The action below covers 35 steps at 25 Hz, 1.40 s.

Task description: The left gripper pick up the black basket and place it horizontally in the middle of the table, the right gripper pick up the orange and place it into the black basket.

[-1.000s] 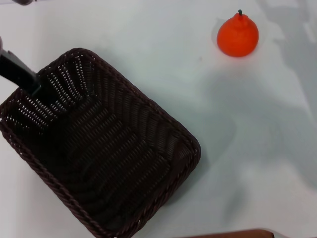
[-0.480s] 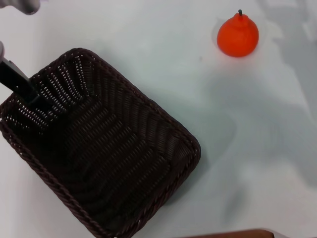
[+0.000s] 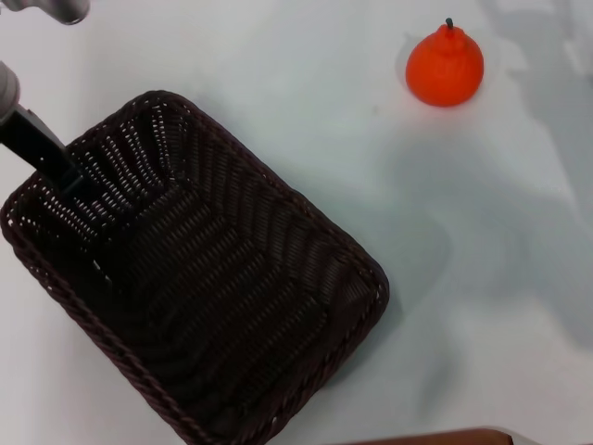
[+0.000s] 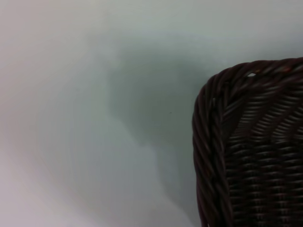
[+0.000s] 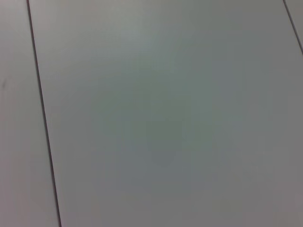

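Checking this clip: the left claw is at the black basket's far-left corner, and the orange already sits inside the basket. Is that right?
Not quite. The left claw is at the far-left corner of the black basket, but the orange is not inside it. The head view shows the orange standing on the white table, well apart from the basket on the far right side; nothing lies in the basket.

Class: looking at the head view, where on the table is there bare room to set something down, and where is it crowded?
Free: the white table right of the black basket and below the orange, plus the strip between them. Crowded: the left half, filled by the basket, with the left gripper at its far-left corner.
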Each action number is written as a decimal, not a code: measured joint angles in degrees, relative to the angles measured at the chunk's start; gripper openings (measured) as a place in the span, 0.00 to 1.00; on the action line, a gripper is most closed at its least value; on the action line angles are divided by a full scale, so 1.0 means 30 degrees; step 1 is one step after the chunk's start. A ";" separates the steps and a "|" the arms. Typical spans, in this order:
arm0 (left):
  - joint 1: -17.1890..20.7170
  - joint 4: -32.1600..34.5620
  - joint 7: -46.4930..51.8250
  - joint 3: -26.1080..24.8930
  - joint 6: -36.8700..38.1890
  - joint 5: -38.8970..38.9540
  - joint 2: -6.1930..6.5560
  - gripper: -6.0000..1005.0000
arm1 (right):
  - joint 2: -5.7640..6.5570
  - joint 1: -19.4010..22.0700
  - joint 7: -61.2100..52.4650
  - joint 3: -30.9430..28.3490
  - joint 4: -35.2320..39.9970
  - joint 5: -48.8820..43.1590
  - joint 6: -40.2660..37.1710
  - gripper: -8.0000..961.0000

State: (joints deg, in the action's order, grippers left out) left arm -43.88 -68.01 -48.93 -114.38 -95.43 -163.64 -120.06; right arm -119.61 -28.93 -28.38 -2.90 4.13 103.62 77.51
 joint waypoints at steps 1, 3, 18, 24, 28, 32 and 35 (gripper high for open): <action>-0.0067 0.0095 0.0095 -0.0076 0.0016 0.0000 0.0000 0.24 | -0.0002 0.0006 0.0000 0.0000 0.0001 0.0001 0.0000 0.97; -0.0172 0.0186 0.0313 -0.0319 0.0039 0.0002 0.0005 0.22 | -0.0004 0.0022 -0.0015 -0.0006 0.0001 0.0001 0.0008 0.97; -0.1554 0.1761 0.7120 -0.5131 -0.0675 0.0145 0.1756 0.17 | 0.0013 -0.0469 -0.0131 -0.0030 0.0026 0.0026 0.0001 0.97; -0.1432 0.1907 0.9014 -0.6310 -0.1404 0.0054 0.2308 0.17 | 0.0026 -0.0759 -0.0138 -0.0054 0.0231 0.0032 -0.0058 0.97; -0.0975 0.1884 0.9820 -0.6767 -0.1744 0.0075 0.2650 0.16 | 0.0026 -0.0882 -0.0109 -0.0059 0.0235 0.0032 -0.0158 0.97; -0.0504 0.1957 0.9980 -0.7643 -0.2090 0.0278 0.2826 0.16 | 0.0026 -0.0955 -0.0016 -0.0060 0.0236 0.0033 -0.0228 0.97; -0.0133 0.1925 1.0052 -0.7723 -0.2240 0.0293 0.2731 0.16 | 0.0026 -0.0981 -0.0010 -0.0059 0.0241 0.0031 -0.0327 0.97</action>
State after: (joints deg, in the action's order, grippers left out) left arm -44.28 -62.23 -18.77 -137.55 -102.15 -162.77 -111.87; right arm -119.53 -31.87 -28.41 -3.08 4.85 103.71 76.53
